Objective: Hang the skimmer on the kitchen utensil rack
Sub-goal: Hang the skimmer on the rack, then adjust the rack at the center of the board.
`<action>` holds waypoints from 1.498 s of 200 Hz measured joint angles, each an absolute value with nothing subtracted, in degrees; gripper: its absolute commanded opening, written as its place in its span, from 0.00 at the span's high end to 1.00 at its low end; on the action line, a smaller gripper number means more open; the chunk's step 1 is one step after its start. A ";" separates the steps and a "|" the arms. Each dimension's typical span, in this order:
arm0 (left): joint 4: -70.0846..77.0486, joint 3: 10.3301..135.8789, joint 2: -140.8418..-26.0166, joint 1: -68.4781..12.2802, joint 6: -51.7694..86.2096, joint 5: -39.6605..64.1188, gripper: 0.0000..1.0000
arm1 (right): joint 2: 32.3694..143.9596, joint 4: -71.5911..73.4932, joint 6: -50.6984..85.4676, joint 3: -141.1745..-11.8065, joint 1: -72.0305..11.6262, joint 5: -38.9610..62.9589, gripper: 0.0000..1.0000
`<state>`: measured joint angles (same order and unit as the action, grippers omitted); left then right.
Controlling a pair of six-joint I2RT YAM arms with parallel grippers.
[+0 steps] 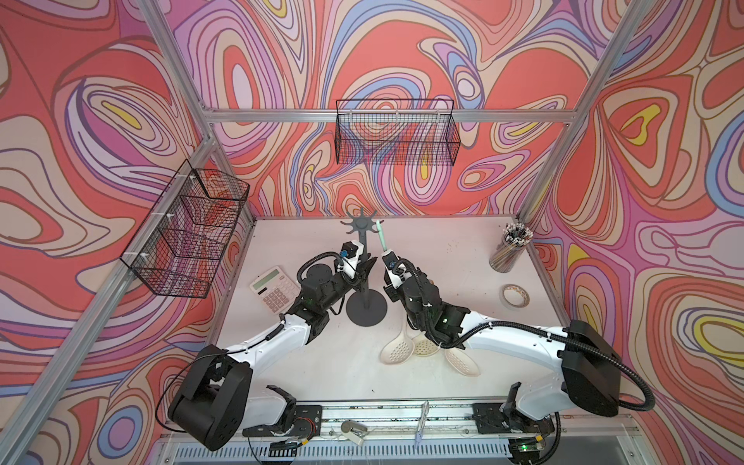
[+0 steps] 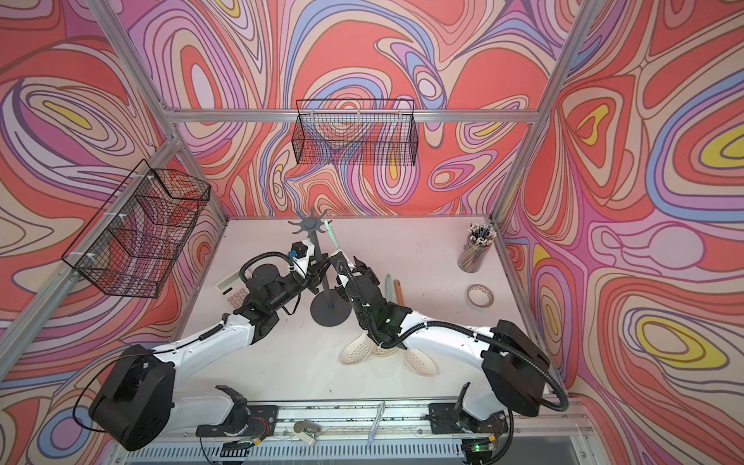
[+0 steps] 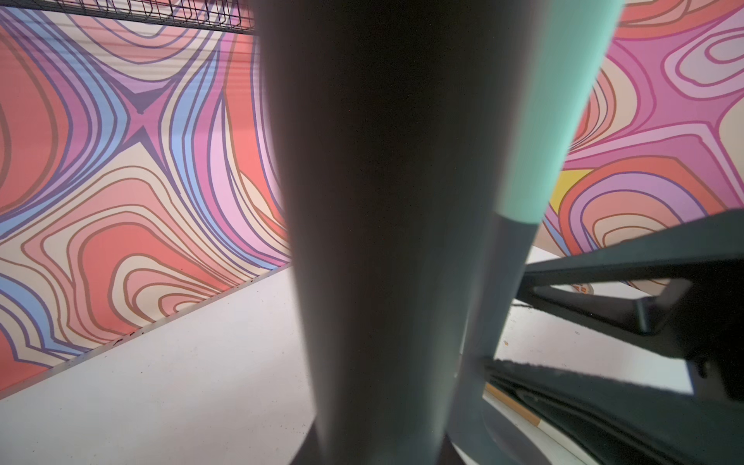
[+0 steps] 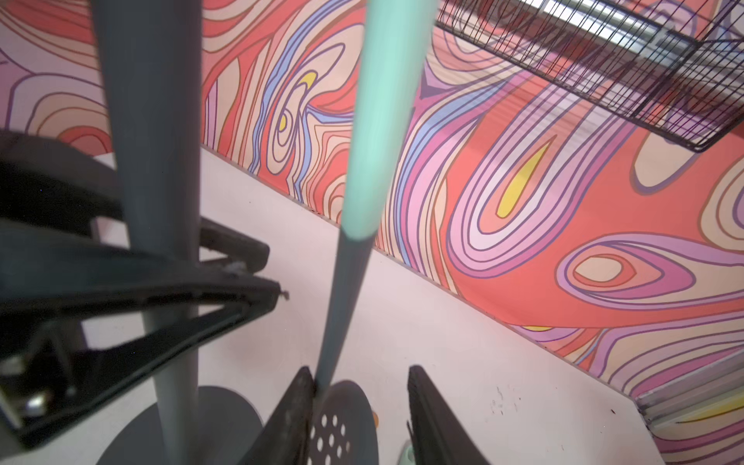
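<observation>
The kitchen utensil rack [image 1: 366, 310] stands mid-table, its star crown of hooks [image 1: 359, 222] at the top of its pole [image 3: 382, 241]. My left gripper [image 1: 366, 269] is shut on the pole, as the right wrist view shows [image 4: 173, 282]. The skimmer [image 4: 374, 120], with a mint handle and a grey perforated head, stands upright beside the pole. Its top end [image 1: 379, 227] reaches a hook of the crown; I cannot tell whether it sits over the hook. My right gripper [image 4: 360, 368] is open around the skimmer's neck, which touches only one finger [image 4: 300, 398].
Three cream skimmers [image 1: 396, 350] lie under the right arm near the rack's base. A calculator [image 1: 275, 292] lies at the left, a tape roll [image 1: 514, 296] and a cup of pencils [image 1: 509, 249] at the right. Wire baskets [image 1: 396, 133] [image 1: 189, 229] hang on the frame.
</observation>
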<state>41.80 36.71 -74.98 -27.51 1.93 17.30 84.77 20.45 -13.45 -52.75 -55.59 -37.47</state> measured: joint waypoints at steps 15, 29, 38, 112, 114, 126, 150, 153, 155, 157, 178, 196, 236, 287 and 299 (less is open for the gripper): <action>41.80 36.71 -74.98 -27.51 1.91 17.30 0.89 | 83.59 20.69 -12.73 -50.85 -55.57 -37.43 0.53; 41.80 36.71 -74.98 -27.51 1.93 17.28 0.88 | 82.24 20.95 -12.03 -49.76 -55.59 -36.93 0.52; 41.82 36.71 -74.98 -27.51 1.93 17.30 0.86 | 81.08 21.28 -11.64 -49.08 -55.59 -36.40 0.52; 41.25 35.83 -74.35 -27.51 2.44 16.69 0.51 | 72.10 21.21 -5.98 -45.23 -55.59 -32.69 0.55; 41.23 35.83 -74.32 -27.51 2.46 16.69 0.50 | 71.96 21.12 -5.78 -45.15 -55.59 -32.69 0.56; 41.12 35.79 -74.11 -27.53 2.70 16.60 0.47 | 70.61 20.05 -3.95 -44.40 -55.57 -32.75 0.56; 40.91 35.09 -72.71 -27.57 2.85 16.38 0.44 | 68.51 16.19 0.60 -43.68 -55.16 -33.17 0.59; 40.88 34.98 -72.47 -27.57 2.85 16.34 0.43 | 68.31 15.49 1.30 -43.68 -54.98 -33.26 0.59; 40.88 34.94 -72.36 -27.57 2.87 16.34 0.43 | 68.25 15.20 1.63 -43.68 -54.89 -33.26 0.59; 40.86 34.89 -72.20 -27.57 2.92 16.29 0.43 | 68.12 14.76 2.22 -43.68 -54.74 -33.30 0.59; 40.88 34.33 -70.67 -27.62 3.27 15.99 0.41 | 67.20 9.19 7.90 -43.68 -51.03 -32.49 0.60; 40.86 33.69 -69.60 -27.62 3.42 15.73 0.41 | 66.37 5.28 12.71 -43.29 -45.32 -29.19 0.60; 39.97 32.47 -68.40 -27.62 3.40 15.31 0.45 | 65.52 0.36 21.04 -42.50 -31.75 -15.09 0.62; 39.42 31.46 -68.47 -27.68 3.16 14.96 0.55 | 70.46 0.51 26.52 -40.77 -24.99 -0.12 0.65; 39.24 31.38 -68.47 -27.70 3.03 14.94 0.59 | 71.72 0.73 27.16 -39.88 -24.69 1.74 0.66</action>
<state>39.24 31.38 -68.47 -27.70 3.03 14.94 71.72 0.73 27.16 -39.88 -24.69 1.74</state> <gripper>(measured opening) 0.456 0.351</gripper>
